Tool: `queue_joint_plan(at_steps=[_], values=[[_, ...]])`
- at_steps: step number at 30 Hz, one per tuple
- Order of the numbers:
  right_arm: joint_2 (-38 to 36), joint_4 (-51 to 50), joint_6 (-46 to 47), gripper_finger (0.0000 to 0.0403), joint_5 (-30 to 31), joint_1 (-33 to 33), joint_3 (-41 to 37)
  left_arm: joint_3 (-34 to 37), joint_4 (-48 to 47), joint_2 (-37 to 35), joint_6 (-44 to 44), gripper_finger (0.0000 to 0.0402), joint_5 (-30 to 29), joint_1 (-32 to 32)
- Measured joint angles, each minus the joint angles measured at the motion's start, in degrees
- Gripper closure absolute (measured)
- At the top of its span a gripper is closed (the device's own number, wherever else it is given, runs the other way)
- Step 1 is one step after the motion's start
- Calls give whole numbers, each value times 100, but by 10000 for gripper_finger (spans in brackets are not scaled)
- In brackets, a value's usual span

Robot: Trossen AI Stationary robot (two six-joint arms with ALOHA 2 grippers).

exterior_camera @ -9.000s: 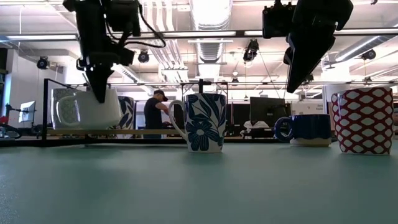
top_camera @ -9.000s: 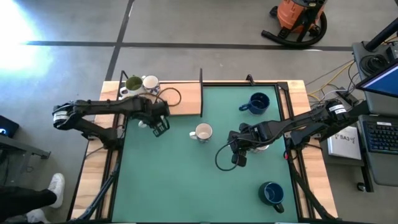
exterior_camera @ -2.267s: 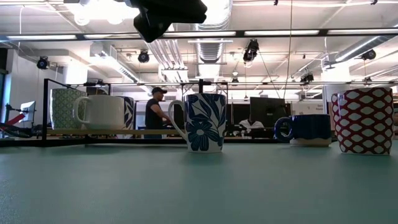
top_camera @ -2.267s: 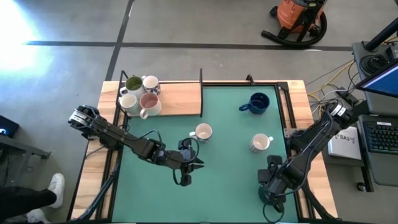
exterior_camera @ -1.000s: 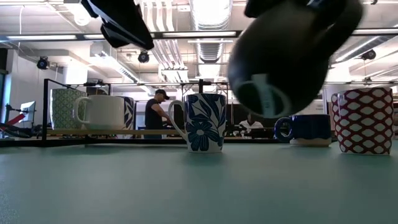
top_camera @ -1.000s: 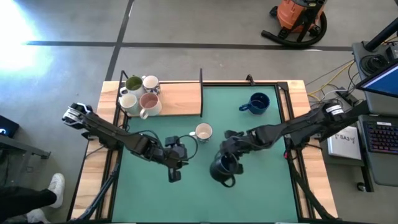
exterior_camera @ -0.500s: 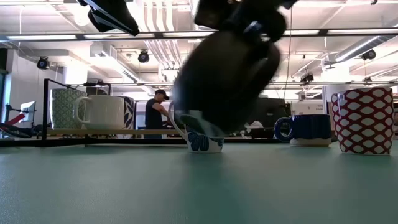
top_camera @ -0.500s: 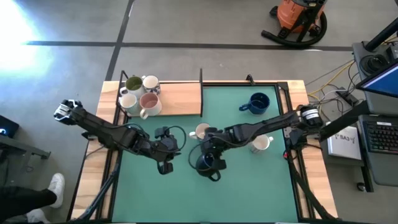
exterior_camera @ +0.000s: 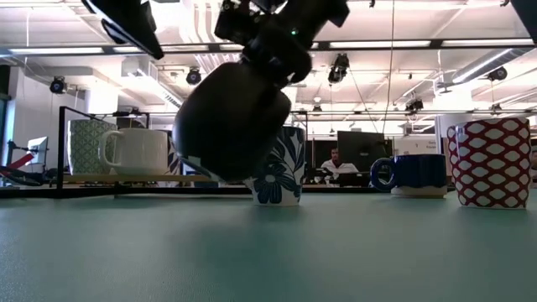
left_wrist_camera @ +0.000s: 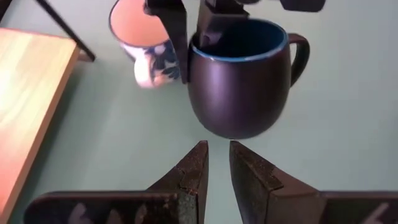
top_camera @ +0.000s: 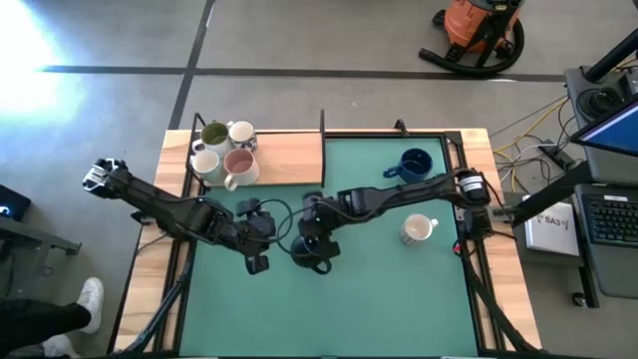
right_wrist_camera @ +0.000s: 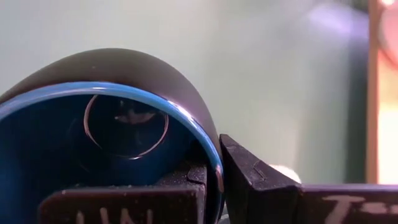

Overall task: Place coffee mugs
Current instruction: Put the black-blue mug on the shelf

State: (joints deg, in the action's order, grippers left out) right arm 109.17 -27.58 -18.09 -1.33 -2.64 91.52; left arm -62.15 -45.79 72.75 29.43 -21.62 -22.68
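Note:
A dark navy mug with a blue inside hangs over the middle of the green table, and my right gripper is shut on it. The left wrist view shows this mug just ahead of my left gripper. That gripper is empty, its fingers a narrow gap apart, and sits a little to the mug's left. A white mug with blue flowers stands on its base behind the navy mug. A second navy mug and a red-patterned mug stand at the right. My right gripper holds the navy mug by its rim, on the side away from the handle. One finger is inside the mug and the other finger is outside the wall. The fingers slant down from above. The mug hangs tilted, clear of the table.
A wooden shelf at the far left corner carries several mugs, among them one green inside and one pink inside. A thin black frame edges the shelf. The near half of the green mat is bare.
My right gripper has carried the navy mug toward the table's left, past the flowered mug. Its wrist has rolled, and the mug, which stood upright on the table, now hangs tilted, clear of it. My left gripper has moved toward the near edge and has risen slightly.

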Motion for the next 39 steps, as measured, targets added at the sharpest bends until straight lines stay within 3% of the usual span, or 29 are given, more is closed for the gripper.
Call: queue_joint_plan(at_steps=[13, 23, 27, 39], values=[[1000, -163, -590, 373, 506, 369, 1070, 4, -223, -296, -39, 354, -41, 0], [1545, -904, -1061, 376, 870, 471, 2154, 4, -392, -383, -36, 354, -42, 0], [1569, -904, -1243, 375, 1206, 545, 2217, 4, -468, -393, -37, 354, -44, 1], [1569, -928, -1158, 373, 1188, 720, 2210, 4, -482, -457, -39, 354, -44, 0]])
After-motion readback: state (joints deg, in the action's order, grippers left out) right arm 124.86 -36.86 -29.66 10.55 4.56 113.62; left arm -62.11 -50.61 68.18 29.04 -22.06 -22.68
